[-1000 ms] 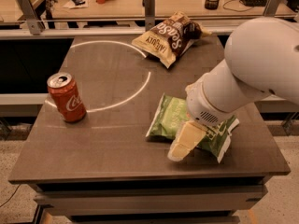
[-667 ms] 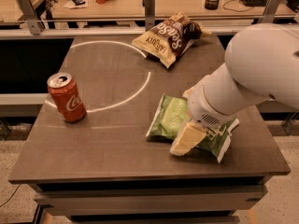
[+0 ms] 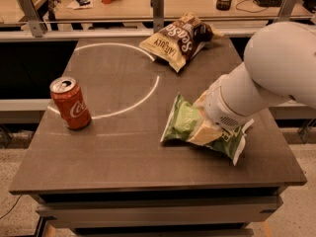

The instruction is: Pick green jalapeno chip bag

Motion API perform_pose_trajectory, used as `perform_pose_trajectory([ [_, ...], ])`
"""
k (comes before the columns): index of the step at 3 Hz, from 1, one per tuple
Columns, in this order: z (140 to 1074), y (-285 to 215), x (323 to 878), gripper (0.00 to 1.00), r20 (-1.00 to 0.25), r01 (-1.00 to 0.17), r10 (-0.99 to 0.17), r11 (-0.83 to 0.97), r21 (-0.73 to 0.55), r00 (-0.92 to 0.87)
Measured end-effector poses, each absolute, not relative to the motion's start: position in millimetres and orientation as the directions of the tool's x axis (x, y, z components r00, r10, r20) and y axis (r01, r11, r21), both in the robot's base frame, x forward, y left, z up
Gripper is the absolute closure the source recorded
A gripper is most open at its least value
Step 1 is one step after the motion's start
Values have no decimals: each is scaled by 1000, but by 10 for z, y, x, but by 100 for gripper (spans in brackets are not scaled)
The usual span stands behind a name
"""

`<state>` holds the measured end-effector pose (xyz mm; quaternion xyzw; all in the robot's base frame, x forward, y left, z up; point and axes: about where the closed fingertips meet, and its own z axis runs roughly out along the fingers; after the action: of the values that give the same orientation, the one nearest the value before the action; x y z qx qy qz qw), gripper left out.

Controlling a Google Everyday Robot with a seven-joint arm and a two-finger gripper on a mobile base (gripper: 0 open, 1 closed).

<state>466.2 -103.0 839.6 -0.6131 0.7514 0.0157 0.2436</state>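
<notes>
Because the arm's (image 3: 279, 65) thick white wrist sat squarely over the work, I could see very little of the gripper (image 3: 205, 132) itself. Only a cream-coloured piece of it showed below the wrist, lying against the middle of the green jalapeno chip bag (image 3: 183, 122). How wide the claw stood, and whether it had any hold on the bag, I could not tell from my screen. Contact with the foil was all I could vouch for.

The bag lay on the right half of the dark table (image 3: 123, 157), nearer the front edge than the back. Its left part was in plain sight, green with a pale sealed edge. Its right end poked out from under the wrist, showing a white seal near the table's right side. The stretch between was covered, and I could not read the lettering. The arm's upper link ran off the right edge of my view, so I saw nothing of where it joined the base.

Well apart from all this, a cream-and-brown chip bag (image 3: 178, 39) lay at the back of the table. A red cola can (image 3: 70, 103) stood upright towards the left side. A white curved line (image 3: 148, 90) on the tabletop ran between them. Behind, a wooden desk (image 3: 187, 1) was cut off at the top, its clutter too small for me to name.
</notes>
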Motion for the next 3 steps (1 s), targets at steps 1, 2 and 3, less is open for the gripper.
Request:
perform_pose_trajectory([
  [1,8531,-1129,4714,87,-440,-927,-883,292,-235,-167],
  [2,8855,-1253,4776,100,-567,-924,-797,349,-157,-205],
  [3,9246,-1285,4855,100,-714,-927,-674,363,-92,-193],
])
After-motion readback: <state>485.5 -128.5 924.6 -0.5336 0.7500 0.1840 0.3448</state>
